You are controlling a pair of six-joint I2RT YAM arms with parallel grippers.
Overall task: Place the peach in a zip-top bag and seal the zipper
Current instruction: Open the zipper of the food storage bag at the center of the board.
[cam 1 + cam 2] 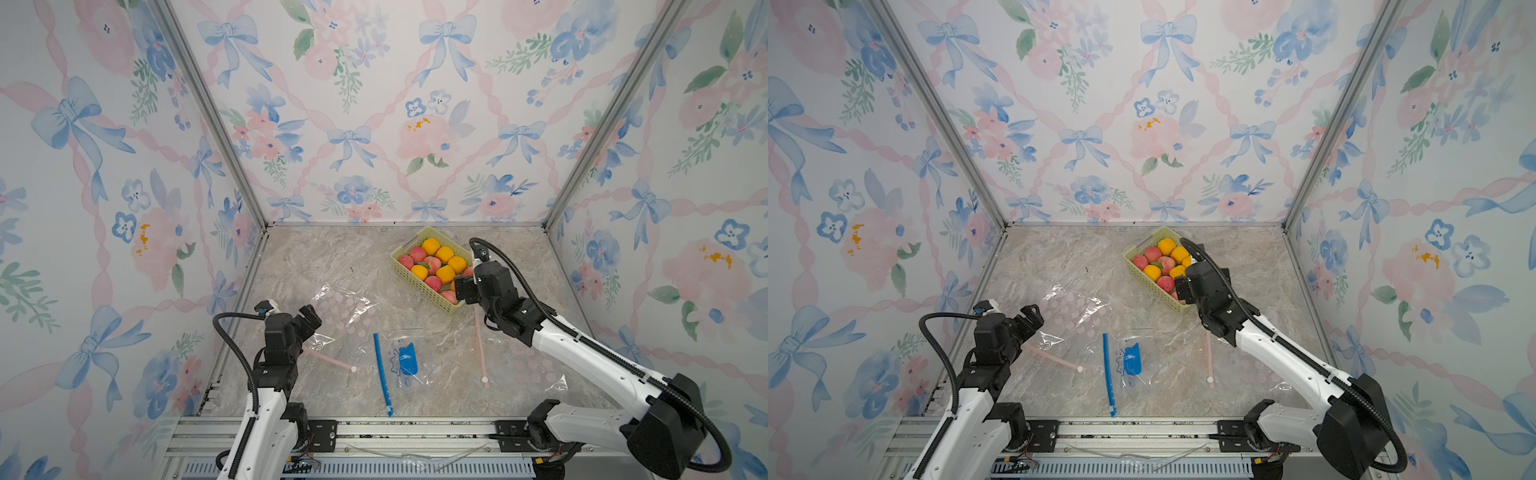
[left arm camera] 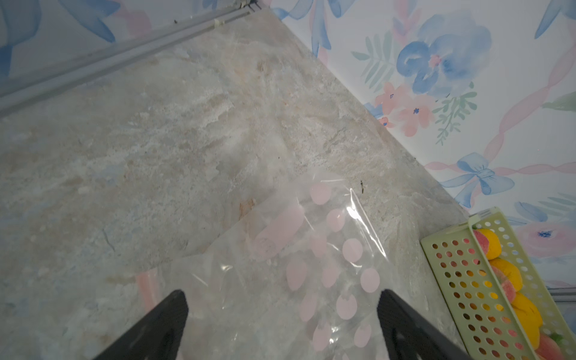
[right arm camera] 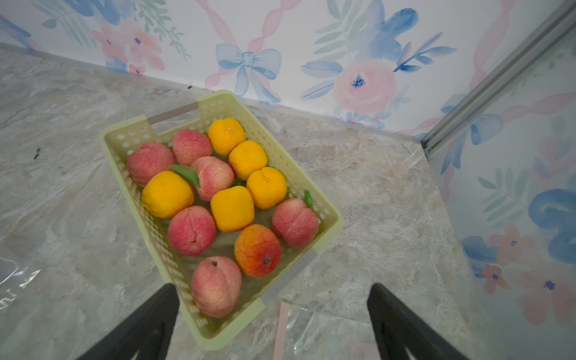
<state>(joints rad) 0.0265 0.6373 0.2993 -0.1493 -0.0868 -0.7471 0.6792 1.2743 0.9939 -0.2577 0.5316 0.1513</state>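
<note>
Over by the back wall, the right gripper (image 3: 272,294) hangs wide open and empty above the near end of the green basket (image 3: 124,137), where several peaches lie among oranges (image 3: 232,208). The left gripper (image 2: 280,299), equally spread and holding nothing, hovers over a pink-dotted zip-top bag (image 2: 327,265) lying on the marble table (image 2: 124,156).

Three walls (image 1: 374,104) enclosed the cell, each papered with a watercolour print (blue bows, pink ribbons, flowers). Aluminium corner posts (image 1: 217,116) joined the walls. The surface (image 1: 332,257) carried a grey-beige marble pattern. An aluminium rail (image 1: 395,429) ran along its near edge. Lighting was even and diffuse.
</note>
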